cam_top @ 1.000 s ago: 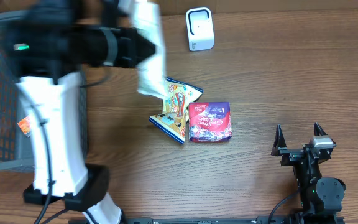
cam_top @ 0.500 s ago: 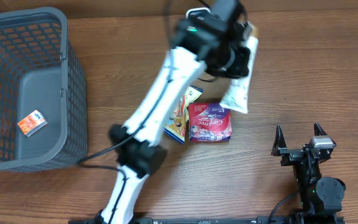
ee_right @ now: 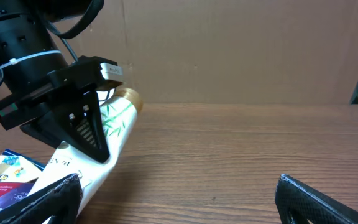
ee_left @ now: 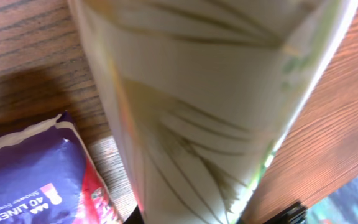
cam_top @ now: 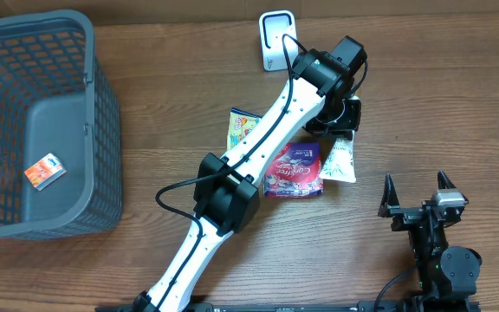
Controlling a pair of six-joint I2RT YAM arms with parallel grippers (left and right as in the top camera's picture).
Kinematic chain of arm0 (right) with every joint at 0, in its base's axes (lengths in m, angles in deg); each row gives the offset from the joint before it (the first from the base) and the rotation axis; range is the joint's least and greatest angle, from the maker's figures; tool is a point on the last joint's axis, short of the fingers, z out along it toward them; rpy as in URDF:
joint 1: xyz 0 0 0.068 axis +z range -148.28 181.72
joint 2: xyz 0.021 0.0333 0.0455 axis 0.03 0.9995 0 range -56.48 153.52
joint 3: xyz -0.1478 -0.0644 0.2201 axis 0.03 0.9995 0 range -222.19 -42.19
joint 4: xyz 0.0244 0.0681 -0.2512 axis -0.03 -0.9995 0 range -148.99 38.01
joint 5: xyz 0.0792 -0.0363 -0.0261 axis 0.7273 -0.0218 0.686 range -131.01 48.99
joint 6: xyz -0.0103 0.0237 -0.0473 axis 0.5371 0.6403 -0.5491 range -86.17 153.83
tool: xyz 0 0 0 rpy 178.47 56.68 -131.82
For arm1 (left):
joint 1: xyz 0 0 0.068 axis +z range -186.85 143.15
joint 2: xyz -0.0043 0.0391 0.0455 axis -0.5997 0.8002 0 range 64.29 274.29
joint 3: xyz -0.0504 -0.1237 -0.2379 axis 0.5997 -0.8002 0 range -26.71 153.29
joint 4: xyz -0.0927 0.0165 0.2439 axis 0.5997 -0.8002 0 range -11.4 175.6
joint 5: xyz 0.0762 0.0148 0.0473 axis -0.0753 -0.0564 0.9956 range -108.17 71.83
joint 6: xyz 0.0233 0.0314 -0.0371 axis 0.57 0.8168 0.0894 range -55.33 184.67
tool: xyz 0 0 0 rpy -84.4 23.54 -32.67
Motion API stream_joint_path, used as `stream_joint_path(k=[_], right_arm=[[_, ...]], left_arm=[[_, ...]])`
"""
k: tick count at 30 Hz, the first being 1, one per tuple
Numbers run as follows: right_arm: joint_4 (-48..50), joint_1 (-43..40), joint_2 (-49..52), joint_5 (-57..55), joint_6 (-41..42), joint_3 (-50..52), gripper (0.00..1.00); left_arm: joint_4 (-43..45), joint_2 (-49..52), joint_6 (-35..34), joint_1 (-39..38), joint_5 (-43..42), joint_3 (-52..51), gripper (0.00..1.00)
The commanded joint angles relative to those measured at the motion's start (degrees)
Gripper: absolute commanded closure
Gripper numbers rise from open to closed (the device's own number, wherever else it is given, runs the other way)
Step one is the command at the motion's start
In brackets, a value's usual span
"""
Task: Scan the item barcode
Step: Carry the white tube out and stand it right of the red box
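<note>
The white leaf-printed tube (cam_top: pixel 340 163) is sitting tilted over the table (cam_top: pixel 440 87), cap end uppermost. Its lower end is lying just beside the purple packet (cam_top: pixel 294 171), well apart from the white scanner (cam_top: pixel 277 41); whether it is touching the wood cannot be told. The left gripper (cam_top: pixel 336 120) is clamping the tube's body, while the right gripper (cam_top: pixel 415 184) is resting near the front edge, jaws spread wide, holding nothing.

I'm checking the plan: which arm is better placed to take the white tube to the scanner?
Left. The left gripper is shut on the white tube, close to the scanner; the right gripper sits open, empty, farther away.
</note>
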Motion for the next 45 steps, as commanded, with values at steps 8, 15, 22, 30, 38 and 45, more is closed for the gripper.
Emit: stream_joint_path(k=[8, 15, 22, 30, 38, 45], right_arm=[[0.33, 0.13, -0.42, -0.35, -0.22, 0.57, 0.00], [0.33, 0.13, -0.42, -0.37, -0.22, 0.57, 0.00], [0.33, 0.13, -0.42, -0.35, -0.22, 0.57, 0.00], [0.33, 0.13, -0.42, -0.35, -0.22, 0.57, 0.00], [0.33, 0.13, -0.42, -0.37, -0.22, 0.57, 0.00], [0.33, 0.13, -0.42, -0.35, -0.24, 0.57, 0.00]], left_arm=[[-0.15, 4.83, -10.56, -1.31, -0.48, 0.39, 0.92], [-0.63, 4.68, -6.95, -0.07, -3.96, 0.87, 0.52], [-2.69, 3.91, 0.76, 3.74, -17.68, 6.14, 0.52], [-15.23, -2.08, 6.93, 9.25, -9.94, 19.37, 0.52], [-17.07, -16.20, 10.54, 14.78, -4.24, 22.75, 0.45], [-17.07, -29.99, 16.50, 25.62, 0.17, 22.38, 0.40]])
